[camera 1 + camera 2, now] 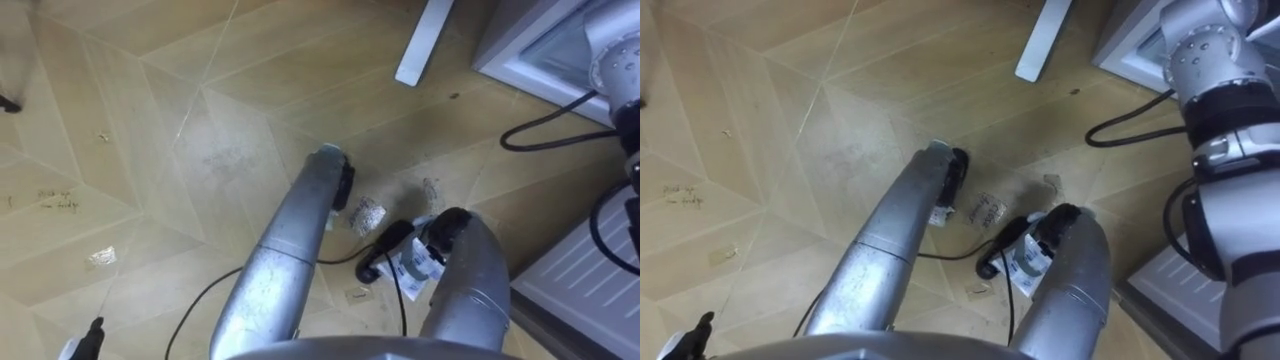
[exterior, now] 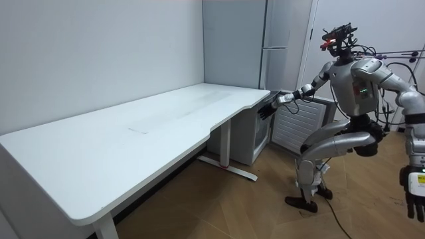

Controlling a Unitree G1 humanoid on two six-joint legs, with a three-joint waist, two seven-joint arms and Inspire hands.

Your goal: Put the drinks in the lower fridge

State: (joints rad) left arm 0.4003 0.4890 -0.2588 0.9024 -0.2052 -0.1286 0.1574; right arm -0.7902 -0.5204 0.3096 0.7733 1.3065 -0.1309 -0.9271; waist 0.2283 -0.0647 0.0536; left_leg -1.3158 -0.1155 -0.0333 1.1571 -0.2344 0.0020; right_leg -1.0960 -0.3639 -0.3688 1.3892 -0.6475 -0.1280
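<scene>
Stance: the robot is squatting low on the wooden floor (image 1: 150,150), near the end of the white table (image 2: 166,126), and is looking down past its own knees.
Right hand: the right hand (image 2: 265,110) is reaching out at the table's corner, above the lower fridge (image 2: 251,141); it is spread open, not pinching anything.
Left hand: the left hand (image 2: 415,198) is hanging at the robot's side, at the room view's right edge, relaxed and pointing downward, carrying nothing.
Drinks: where the drinks are I cannot tell; the left hand is holding none.
Lower fridge: the white unit is standing under the table's end, and the ribbed panel (image 2: 295,126) beside it is looking like its door, swung open.
Step in hand: I am judging that the robot is getting down to the fridge's level and reaching toward its opening.
Next move: it is calling for a steady squat, a clear sight of the compartment, and a drink in the hand before anything is going inside.
</scene>
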